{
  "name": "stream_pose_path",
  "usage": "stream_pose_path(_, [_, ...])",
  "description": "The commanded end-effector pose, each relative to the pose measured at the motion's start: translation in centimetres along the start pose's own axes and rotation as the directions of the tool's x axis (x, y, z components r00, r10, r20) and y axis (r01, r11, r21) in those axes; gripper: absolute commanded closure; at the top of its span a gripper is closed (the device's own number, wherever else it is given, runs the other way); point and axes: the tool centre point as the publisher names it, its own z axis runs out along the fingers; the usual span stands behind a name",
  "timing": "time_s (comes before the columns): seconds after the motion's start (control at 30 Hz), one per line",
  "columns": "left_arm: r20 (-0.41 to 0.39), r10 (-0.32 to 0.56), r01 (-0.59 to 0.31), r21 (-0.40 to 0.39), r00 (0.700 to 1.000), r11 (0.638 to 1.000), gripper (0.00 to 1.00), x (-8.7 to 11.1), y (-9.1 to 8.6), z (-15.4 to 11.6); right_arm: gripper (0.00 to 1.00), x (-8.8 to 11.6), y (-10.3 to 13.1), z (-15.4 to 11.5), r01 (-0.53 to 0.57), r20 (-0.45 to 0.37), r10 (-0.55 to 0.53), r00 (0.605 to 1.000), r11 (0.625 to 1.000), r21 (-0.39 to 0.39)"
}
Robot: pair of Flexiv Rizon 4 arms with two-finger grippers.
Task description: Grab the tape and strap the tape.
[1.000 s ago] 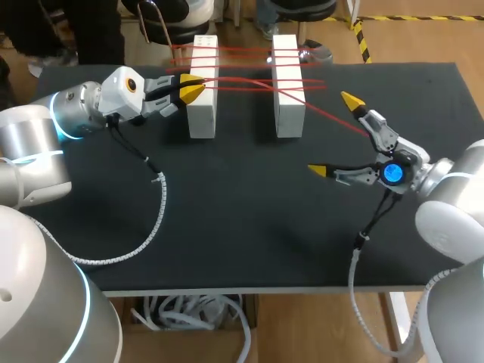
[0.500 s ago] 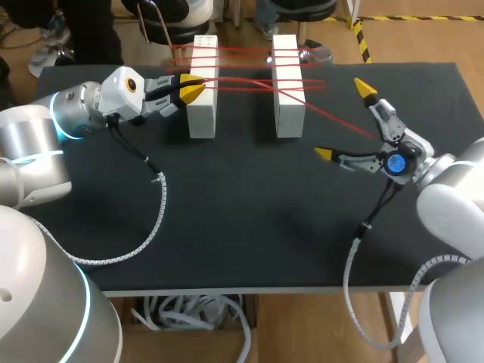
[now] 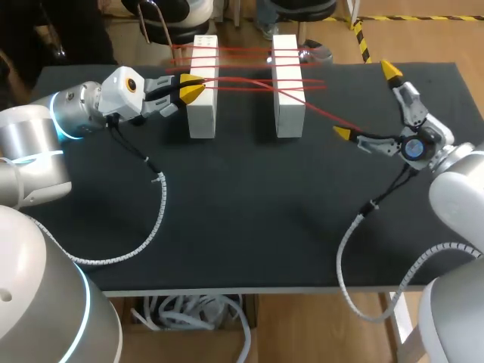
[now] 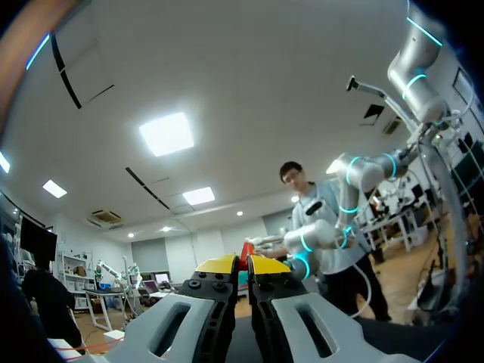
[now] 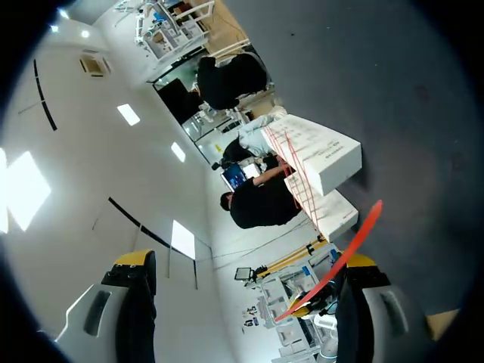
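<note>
Two white blocks point(image 3: 202, 85) point(image 3: 288, 83) stand upright at the back of the table, with red tape point(image 3: 246, 80) strung back and forth between them. My left gripper point(image 3: 192, 88) is at the left block, shut on the red tape point(image 4: 246, 250), which shows between its yellow tips point(image 4: 220, 265). A loose tail of tape point(image 3: 333, 117) runs from the right block toward my right gripper point(image 3: 367, 102). That gripper is wide open. In its wrist view the tape point(image 5: 344, 253) passes between the fingers, close to one fingertip point(image 5: 363, 262), with the blocks point(image 5: 321, 159) ahead.
The black table top point(image 3: 249, 219) is bare in front of the blocks. White-wrapped black cables point(image 3: 155, 212) point(image 3: 355, 234) trail from both wrists across the mat. The table's front edge point(image 3: 249, 288) is near the arms' bases.
My right gripper has swung right and toward the back of the table, staying open, with the tape tail still reaching toward it. The left gripper has not moved.
</note>
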Motion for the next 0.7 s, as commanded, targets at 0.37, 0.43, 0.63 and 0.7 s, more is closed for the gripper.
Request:
stream_pose_path(0.37, [0.000,0.000,0.000,0.000,1.000,1.000,1.00,0.0,0.0,0.0,0.00,3.1,-0.5,0.1,-0.052,-0.059,0.025,0.998,0.862,-0.504])
stream_pose_path(0.43, [0.000,0.000,0.000,0.000,1.000,1.000,1.00,0.0,0.0,0.0,0.00,3.4,-0.4,-0.1,-0.058,-0.062,0.031,0.998,0.865,-0.498])
stream_pose_path(0.63, [0.000,0.000,0.000,0.000,1.000,1.000,1.00,0.0,0.0,0.0,0.00,3.6,0.0,-0.5,-0.039,0.008,0.047,0.999,0.892,-0.450])
stream_pose_path(0.7, [0.000,0.000,0.000,0.000,1.000,1.000,1.00,0.0,0.0,0.0,0.00,3.6,0.0,-0.5,-0.039,0.008,0.047,0.999,0.892,-0.450])
